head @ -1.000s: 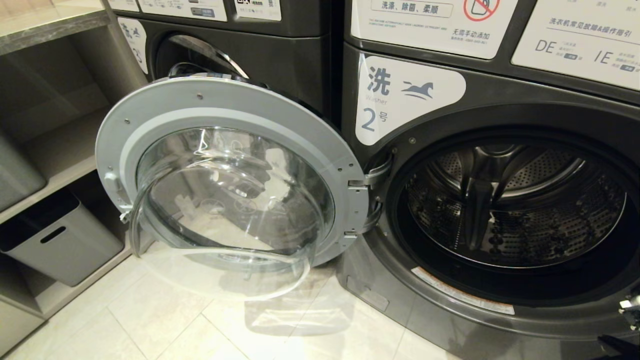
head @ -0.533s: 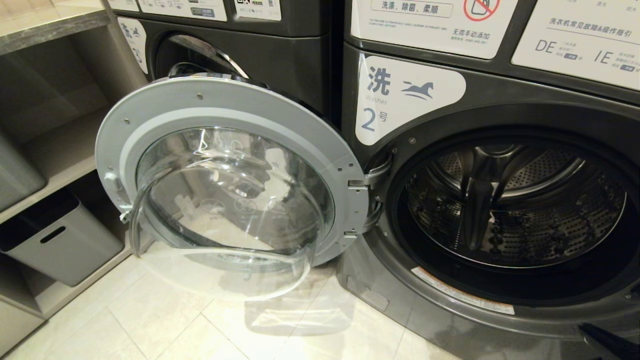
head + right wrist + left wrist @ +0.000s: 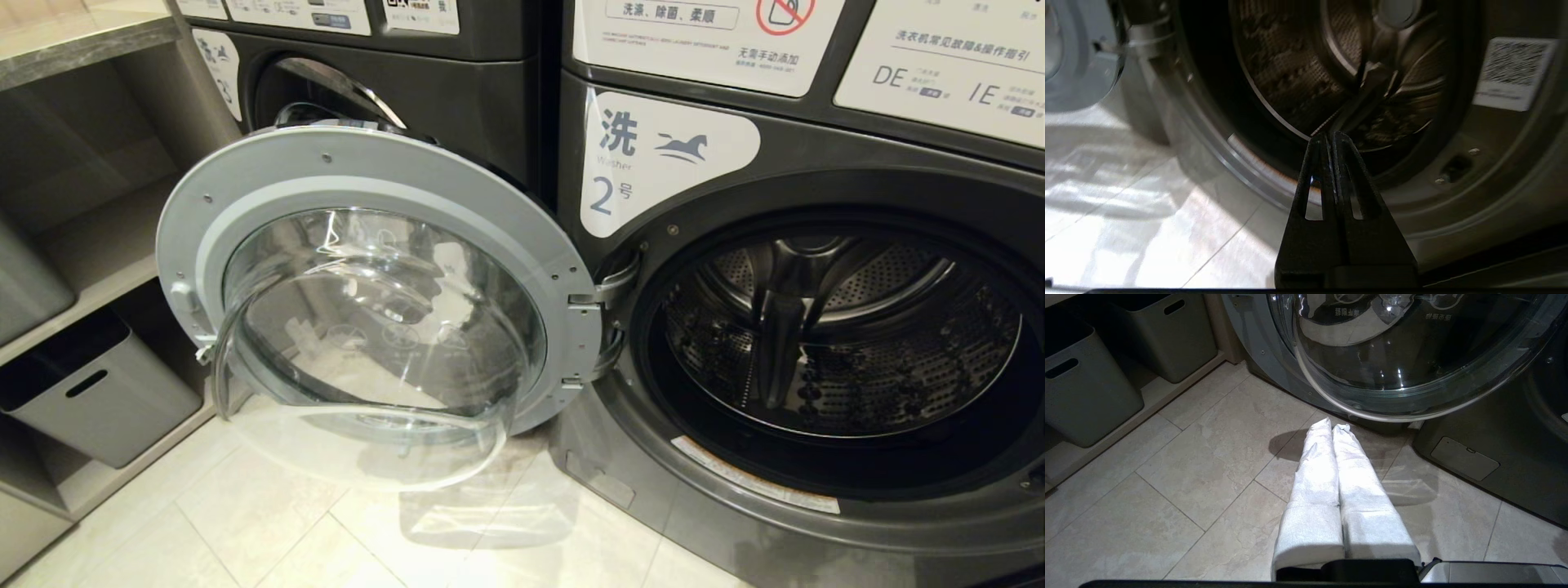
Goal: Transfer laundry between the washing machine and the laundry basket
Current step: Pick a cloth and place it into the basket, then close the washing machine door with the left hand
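The dark washing machine (image 3: pixel 816 163), marked 2, stands with its round glass door (image 3: pixel 343 163) swung wide to the left. Its metal drum (image 3: pixel 841 335) shows no laundry inside. Laundry and the laundry basket are out of view. My right gripper (image 3: pixel 1331 136) is shut, black fingers pressed together and holding nothing, low in front of the drum (image 3: pixel 1310 69) opening near its bottom rim. My left gripper (image 3: pixel 1332 425), with white-wrapped fingers, is shut and holds nothing, hanging over the floor tiles just before the open door (image 3: pixel 1392 355). Neither gripper appears in the head view.
A second dark machine (image 3: pixel 408 73) stands behind the open door. Grey bins (image 3: pixel 98 392) sit on low shelves at the left, also seen as grey bins (image 3: pixel 1086 384) in the left wrist view. Pale floor tiles (image 3: pixel 286 523) lie in front of the machines.
A part of the right arm that showed at the lower right corner of the head view has slipped out of it. The door, the drum and the camera stayed still.
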